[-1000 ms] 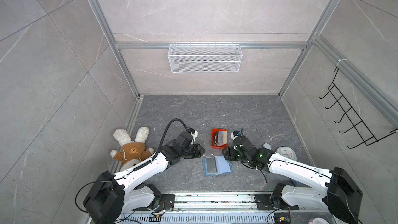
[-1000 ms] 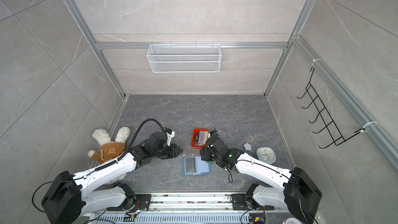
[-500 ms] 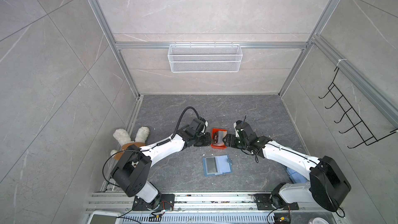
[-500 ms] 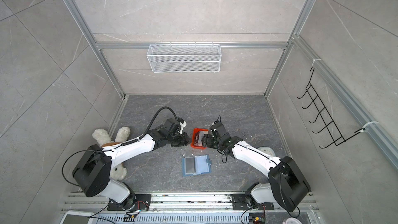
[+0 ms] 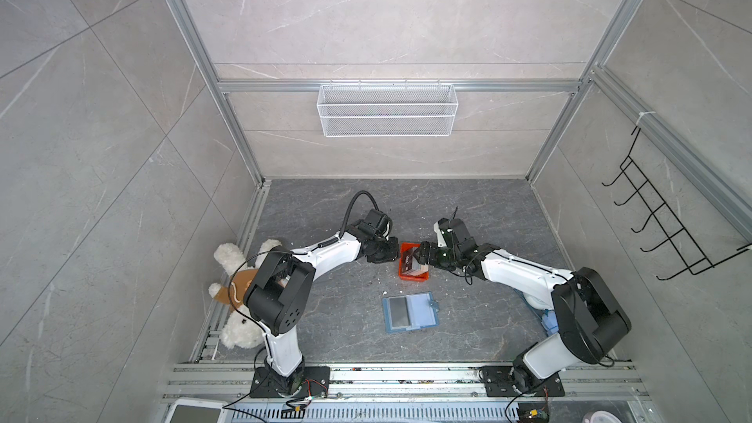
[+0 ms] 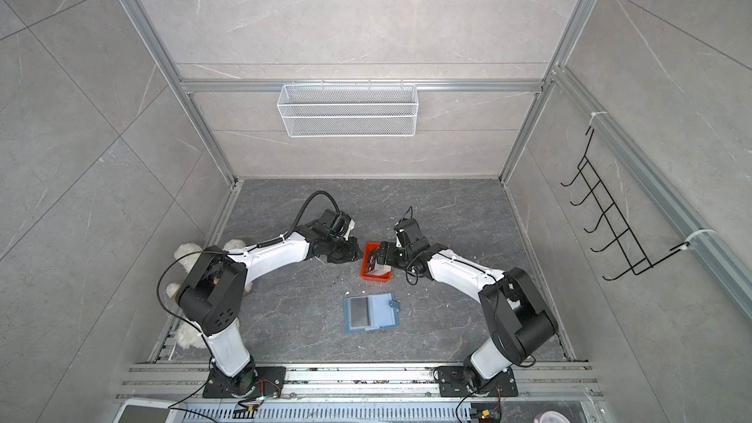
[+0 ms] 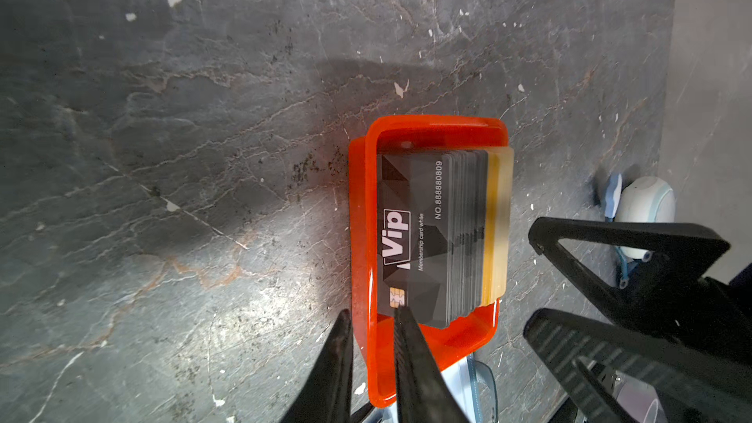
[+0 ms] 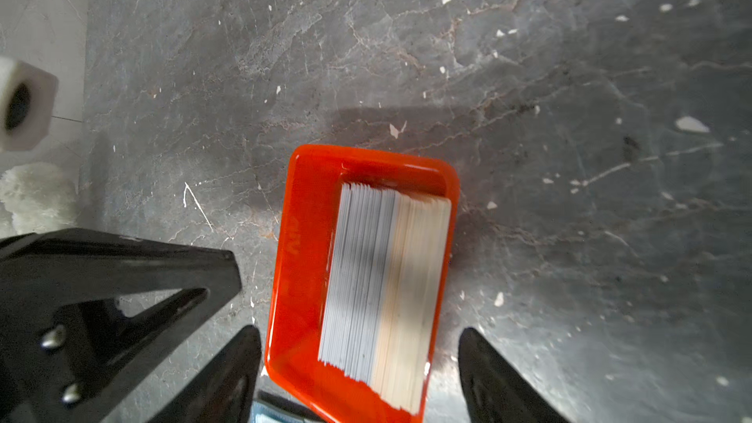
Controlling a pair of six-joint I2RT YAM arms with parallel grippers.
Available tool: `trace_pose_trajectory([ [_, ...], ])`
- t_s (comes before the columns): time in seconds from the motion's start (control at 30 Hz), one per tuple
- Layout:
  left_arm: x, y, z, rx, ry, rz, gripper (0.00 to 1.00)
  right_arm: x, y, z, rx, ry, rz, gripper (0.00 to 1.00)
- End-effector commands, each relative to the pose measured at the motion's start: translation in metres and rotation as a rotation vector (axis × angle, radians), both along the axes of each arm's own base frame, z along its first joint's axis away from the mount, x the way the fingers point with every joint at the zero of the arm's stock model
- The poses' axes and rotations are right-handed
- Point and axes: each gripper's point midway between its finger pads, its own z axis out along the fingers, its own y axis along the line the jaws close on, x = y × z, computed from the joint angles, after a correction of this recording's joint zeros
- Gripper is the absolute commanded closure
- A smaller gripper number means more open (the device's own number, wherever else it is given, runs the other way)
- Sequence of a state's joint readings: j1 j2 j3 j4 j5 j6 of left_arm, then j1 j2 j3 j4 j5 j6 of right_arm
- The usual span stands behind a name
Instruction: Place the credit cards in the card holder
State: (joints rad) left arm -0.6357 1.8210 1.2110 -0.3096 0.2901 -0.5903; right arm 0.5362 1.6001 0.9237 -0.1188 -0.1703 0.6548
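**Both grippers at the orange tray, cards inside it**

The left gripper (image 7: 372,313) has its jaws only narrowly apart, astride one long wall of the orange tray (image 7: 360,238). One finger is outside the wall. The other is inside the tray, with its tip at the chip corner of the front card. I cannot tell whether the jaws pinch the wall.

The right gripper (image 8: 360,331) comes at the tray from the opposite side with its jaws spread wide. One finger stands off each long side of the tray, and a strip of floor shows beside the tray on one side. It grips nothing.

The credit cards (image 7: 423,238) stand on edge as a leaning stack in the tray, between the two grippers. The dark "Vip" face is turned toward the left gripper. The pale grey and tan edges (image 8: 378,290) face the right wrist camera.

In both top views the card holder (image 5: 409,313) lies open and flat on the dark floor. It is a short way from the tray on the side toward the arm bases, touched by neither gripper.
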Motion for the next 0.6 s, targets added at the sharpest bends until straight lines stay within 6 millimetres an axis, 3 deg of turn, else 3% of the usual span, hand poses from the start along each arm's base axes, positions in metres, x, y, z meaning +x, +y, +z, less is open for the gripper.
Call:
trace_pose_trajectory([
  [0.0,-0.005,-0.007,0.003,-0.017,0.021,-0.050,0.77,0.010,0.005,0.000,-0.006,-0.013,0.015,0.22],
  [0.2,-0.013,-0.010,-0.007,-0.039,0.070,-0.061,0.76,0.020,0.002,-0.010,-0.034,0.010,-0.005,0.22],
  [0.57,-0.040,-0.029,-0.014,-0.096,0.139,-0.115,0.76,0.020,0.019,-0.012,0.009,0.011,0.075,0.23],
])
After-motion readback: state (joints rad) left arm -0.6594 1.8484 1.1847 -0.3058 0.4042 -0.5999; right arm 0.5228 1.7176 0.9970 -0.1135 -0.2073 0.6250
